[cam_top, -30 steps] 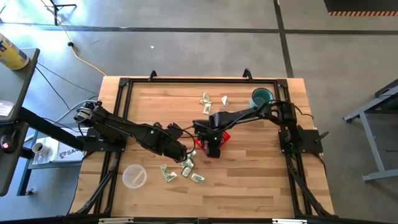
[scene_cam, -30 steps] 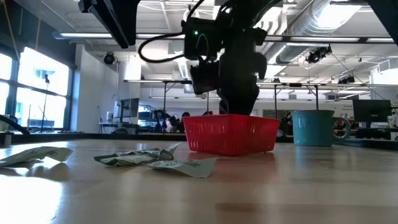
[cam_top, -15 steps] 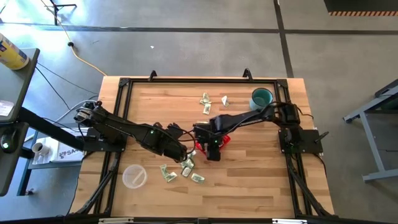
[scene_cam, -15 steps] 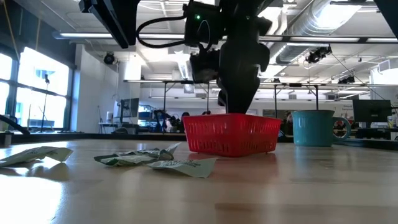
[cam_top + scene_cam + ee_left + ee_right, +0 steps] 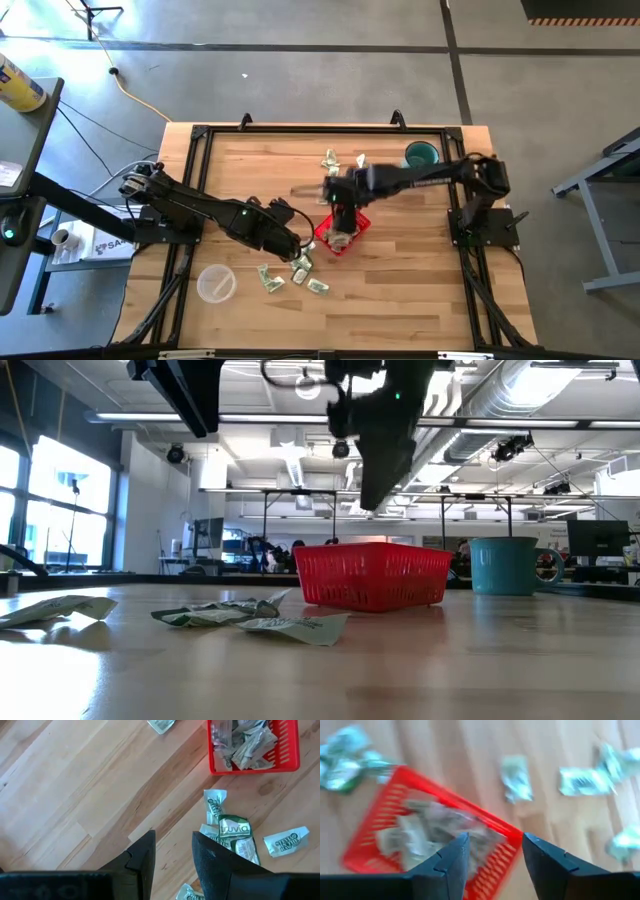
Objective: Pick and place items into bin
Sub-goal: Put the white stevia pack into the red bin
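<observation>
The red mesh basket [image 5: 328, 240] sits mid-table with several pale green-and-white packets [image 5: 245, 747] heaped inside. More packets lie loose on the wood near it [image 5: 300, 266], [image 5: 232, 827], and a few toward the far edge [image 5: 331, 160]. My right gripper [image 5: 343, 212], [image 5: 492, 852] hangs open and empty above the basket [image 5: 427, 845], well clear of its rim in the low view [image 5: 372, 500]. My left gripper [image 5: 297, 250], [image 5: 174, 852] is open and empty, hovering over bare wood beside the loose packets, just left of the basket.
A teal mug [image 5: 421, 156] stands near the table's far right corner, behind the basket in the low view [image 5: 505, 565]. A clear plastic cup [image 5: 215, 283] lies near the front left. A black frame [image 5: 300, 130] rims the table. Bare wood lies right of the basket.
My right gripper has risen from low inside the basket to well above its rim, drawing a little toward the far edge, and its arm has swung higher. The basket and the loose packets have stayed put.
</observation>
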{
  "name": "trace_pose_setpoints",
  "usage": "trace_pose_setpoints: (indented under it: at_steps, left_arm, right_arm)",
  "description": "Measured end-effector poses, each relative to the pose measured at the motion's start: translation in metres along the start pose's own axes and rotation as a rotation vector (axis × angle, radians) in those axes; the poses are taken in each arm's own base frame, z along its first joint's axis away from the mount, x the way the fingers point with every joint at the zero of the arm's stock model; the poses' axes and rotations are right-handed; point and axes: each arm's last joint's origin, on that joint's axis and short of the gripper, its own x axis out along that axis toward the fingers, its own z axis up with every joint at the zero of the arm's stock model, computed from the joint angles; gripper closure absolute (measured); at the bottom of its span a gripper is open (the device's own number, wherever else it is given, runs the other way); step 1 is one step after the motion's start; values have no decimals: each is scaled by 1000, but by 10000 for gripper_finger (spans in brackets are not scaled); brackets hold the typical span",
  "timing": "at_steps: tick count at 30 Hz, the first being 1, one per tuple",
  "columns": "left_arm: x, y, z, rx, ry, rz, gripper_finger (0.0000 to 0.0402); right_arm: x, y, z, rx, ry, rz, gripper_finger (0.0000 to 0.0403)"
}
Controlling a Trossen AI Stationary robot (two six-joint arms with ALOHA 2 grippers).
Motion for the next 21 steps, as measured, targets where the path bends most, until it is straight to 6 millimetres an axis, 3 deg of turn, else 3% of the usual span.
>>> trace_pose_setpoints:
  at_steps: [8, 12, 16, 21]
  left_arm:
    - [0, -2, 0, -8, 16, -28, 241]
    - [10, -5, 4, -18, 23, -87, 241]
    - [41, -1, 17, 68, 36, -164, 241]
    - [82, 9, 18, 280, 150, -332, 241]
  right_arm:
    - [8, -108, 0, 178, 97, -77, 240]
    - [8, -142, -6, 217, 129, -43, 235]
    - [8, -139, -10, 176, 175, 40, 233]
    - [-7, -102, -15, 3, 215, 100, 231]
